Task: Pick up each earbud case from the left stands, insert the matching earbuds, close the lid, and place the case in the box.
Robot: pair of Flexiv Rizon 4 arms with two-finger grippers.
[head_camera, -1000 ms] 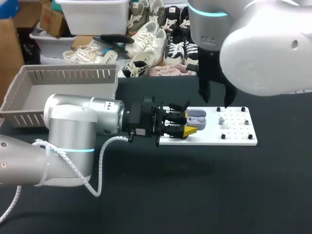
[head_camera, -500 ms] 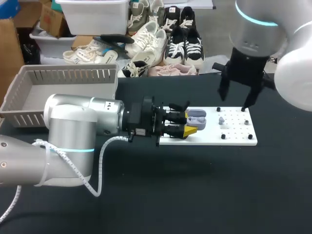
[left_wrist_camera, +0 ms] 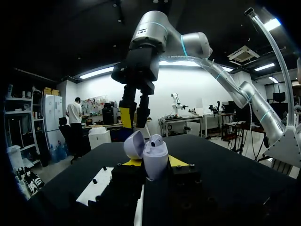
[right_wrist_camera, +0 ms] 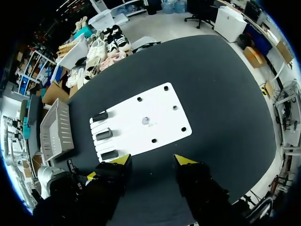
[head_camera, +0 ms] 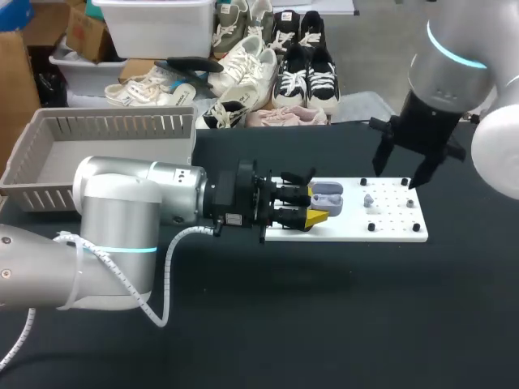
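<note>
- Head view: our left gripper [head_camera: 315, 206] pinches the rounded, lilac-grey earbud case [head_camera: 328, 197] over the left end of the flat white board [head_camera: 393, 232]; our right gripper [head_camera: 397, 173] hangs above the board's far right corner, fingers spread wide; the slatted grey box [head_camera: 49, 154] sits well left of the board.
- Left wrist view: the smooth earbud case stands between both yellow tips, lid hinged up; a pale earbud [left_wrist_camera: 157, 140] sits inside.
- Right wrist view: the board lies ahead of our parted tips; three dark cylindrical stands [right_wrist_camera: 104, 134] line its end nearest the box; a small grey piece [right_wrist_camera: 146, 121] rests mid-board.

Lilac earbud case [left_wrist_camera: 155, 162], lid open, in left jaws.
</note>
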